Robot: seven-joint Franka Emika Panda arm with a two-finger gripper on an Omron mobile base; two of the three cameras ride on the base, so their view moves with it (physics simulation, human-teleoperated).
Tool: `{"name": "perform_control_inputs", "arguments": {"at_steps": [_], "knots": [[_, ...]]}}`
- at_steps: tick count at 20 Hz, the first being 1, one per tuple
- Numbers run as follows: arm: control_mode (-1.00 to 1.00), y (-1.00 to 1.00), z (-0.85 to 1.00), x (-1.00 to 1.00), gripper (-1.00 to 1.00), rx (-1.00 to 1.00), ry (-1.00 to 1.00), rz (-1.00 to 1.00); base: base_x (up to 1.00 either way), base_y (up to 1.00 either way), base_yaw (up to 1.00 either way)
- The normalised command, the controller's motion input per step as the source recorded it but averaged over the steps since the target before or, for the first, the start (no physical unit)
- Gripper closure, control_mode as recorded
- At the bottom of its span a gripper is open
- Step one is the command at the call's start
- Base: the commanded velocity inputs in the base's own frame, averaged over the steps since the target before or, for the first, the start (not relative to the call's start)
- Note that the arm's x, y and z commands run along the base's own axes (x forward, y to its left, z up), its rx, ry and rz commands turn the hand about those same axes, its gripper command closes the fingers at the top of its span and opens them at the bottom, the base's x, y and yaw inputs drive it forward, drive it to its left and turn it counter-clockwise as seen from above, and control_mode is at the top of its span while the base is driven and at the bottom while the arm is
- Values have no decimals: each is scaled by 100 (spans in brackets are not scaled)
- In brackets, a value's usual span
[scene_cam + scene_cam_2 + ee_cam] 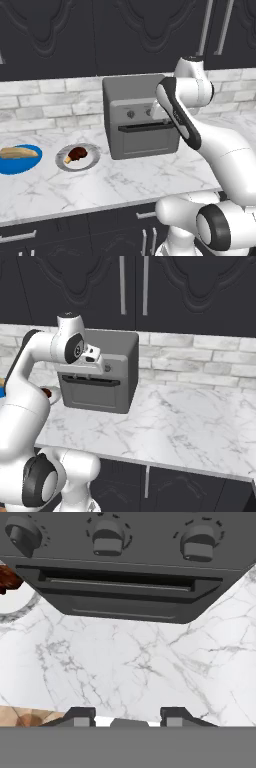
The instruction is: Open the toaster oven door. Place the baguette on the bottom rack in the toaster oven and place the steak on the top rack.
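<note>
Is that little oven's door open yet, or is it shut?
Shut. The toaster oven door stands upright, flush with the front of the toaster oven, its bar handle just under the knobs, and no racks show.

My desk (150,175) is white marble with grey veins, running across the middle of both base views. Behind it stands a wall of pale brick tiles (50,102), and above that, along the top of the frame, dark cabinet doors (65,35) with long metal handles (122,286). At the left edge of my left base view lies a blue plate (20,165), and just right of it a white plate (85,162). Below the desk's front edge are dark drawers (60,232).
</note>
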Motion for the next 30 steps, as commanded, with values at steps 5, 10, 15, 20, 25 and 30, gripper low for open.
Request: {"name": "perform_control_inputs", "arguments": {"at_steps": [5,10,15,20,25,30], "knots": [[100,0,0,0,-100,0,0,0,0,0,0],[100,0,0,0,-100,0,0,0,0,0,0],[100,0,0,0,-100,0,0,0,-25,4,0],[100,0,0,0,-100,0,0,0,-48,32,1],[100,0,0,0,-100,0,0,0,-9,70,-6],[100,0,0,0,-100,0,0,0,0,81,-7]]}}
